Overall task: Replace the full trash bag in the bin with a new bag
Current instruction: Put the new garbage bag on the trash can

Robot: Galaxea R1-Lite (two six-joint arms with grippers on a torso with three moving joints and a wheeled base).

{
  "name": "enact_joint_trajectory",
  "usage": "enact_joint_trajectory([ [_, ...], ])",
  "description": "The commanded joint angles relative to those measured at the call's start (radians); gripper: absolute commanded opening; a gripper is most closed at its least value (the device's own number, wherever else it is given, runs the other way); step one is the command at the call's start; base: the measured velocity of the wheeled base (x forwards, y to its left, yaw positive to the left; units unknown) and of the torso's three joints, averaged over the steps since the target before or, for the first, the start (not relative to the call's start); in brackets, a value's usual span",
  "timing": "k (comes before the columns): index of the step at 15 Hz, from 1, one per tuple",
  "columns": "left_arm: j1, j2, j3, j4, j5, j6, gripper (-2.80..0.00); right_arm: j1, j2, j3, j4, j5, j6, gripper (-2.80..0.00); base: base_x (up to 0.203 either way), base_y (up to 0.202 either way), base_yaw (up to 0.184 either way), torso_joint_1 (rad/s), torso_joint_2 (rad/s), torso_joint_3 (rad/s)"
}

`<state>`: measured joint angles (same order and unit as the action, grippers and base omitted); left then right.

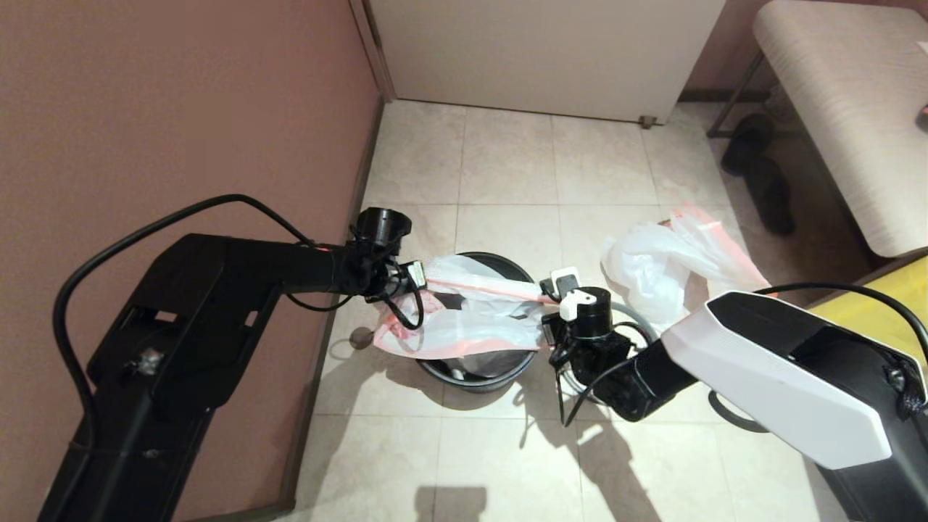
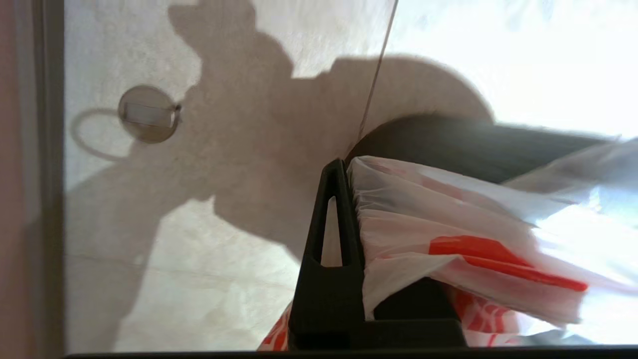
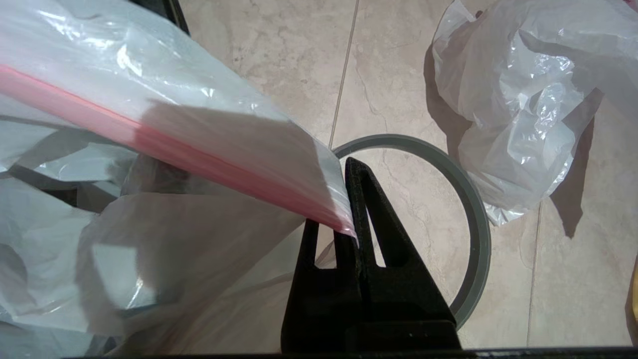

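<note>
**A:** How far along is the swap?

**B:** About halfway, I'd judge. The bin point(image 1: 471, 378) stands on the tiled floor point(image 1: 507, 159) near the wall, a bag hanging in its mouth. The full trash bag point(image 1: 652, 268) is already out. It lies crumpled on the tiles to the bin's right, well clear of it, pink handles trailing away.

**A:** And the new bag?

**B:** The new bag point(image 1: 478, 319) is held open over the bin, its body hanging down inside. The left wrist view shows its orange-red print.

**A:** The rim?

**B:** The grey ring point(image 3: 473, 224) is off, flat on the floor just beside the bin, between it and the old bag.

**A:** What are the arms doing?

**B:** Each pinches one end of the new bag. The left gripper point(image 1: 409, 279) is clamped tight on gathered plastic at the wall side, and the right gripper point(image 1: 554, 288) is closed on the pink edge at the other side.

**A:** So what's left?

**B:** Pushing the bag further into the bin, folding its edge over the lip and pressing the ring back on. What else lies inside the bin I can't make out.
</note>
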<state>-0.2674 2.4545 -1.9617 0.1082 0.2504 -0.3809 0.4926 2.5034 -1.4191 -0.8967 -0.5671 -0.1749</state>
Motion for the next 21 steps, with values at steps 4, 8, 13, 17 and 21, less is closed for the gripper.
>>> enact_joint_trajectory([
  [4,-0.016,0.023,0.000,-0.017,0.061,0.010,-2.80,-0.025,-0.005,-0.001,0.021,-0.002,-0.002,-2.80,0.000,0.000,0.000,0.000,0.00,0.000],
  [8,-0.020,0.029,0.002,-0.053,0.117,0.071,-2.80,-0.025,-0.021,-0.001,0.029,0.002,-0.002,-2.80,0.000,0.000,0.000,0.000,0.00,0.000],
  [13,-0.057,0.030,0.067,-0.174,0.275,0.209,-2.80,-0.018,-0.045,0.007,0.049,0.003,-0.002,-2.80,0.000,0.000,0.000,0.000,0.00,0.000],
  [17,-0.068,-0.085,0.149,-0.159,0.049,0.132,-2.80,-0.006,-0.067,0.015,0.069,0.003,-0.002,-2.80,0.000,0.000,0.000,0.000,0.00,0.000],
  [21,-0.041,-0.090,0.146,-0.082,-0.246,-0.079,-2.80,0.008,-0.057,0.009,0.076,0.003,0.000,-2.80,0.000,0.000,0.000,0.000,0.00,0.000],
])
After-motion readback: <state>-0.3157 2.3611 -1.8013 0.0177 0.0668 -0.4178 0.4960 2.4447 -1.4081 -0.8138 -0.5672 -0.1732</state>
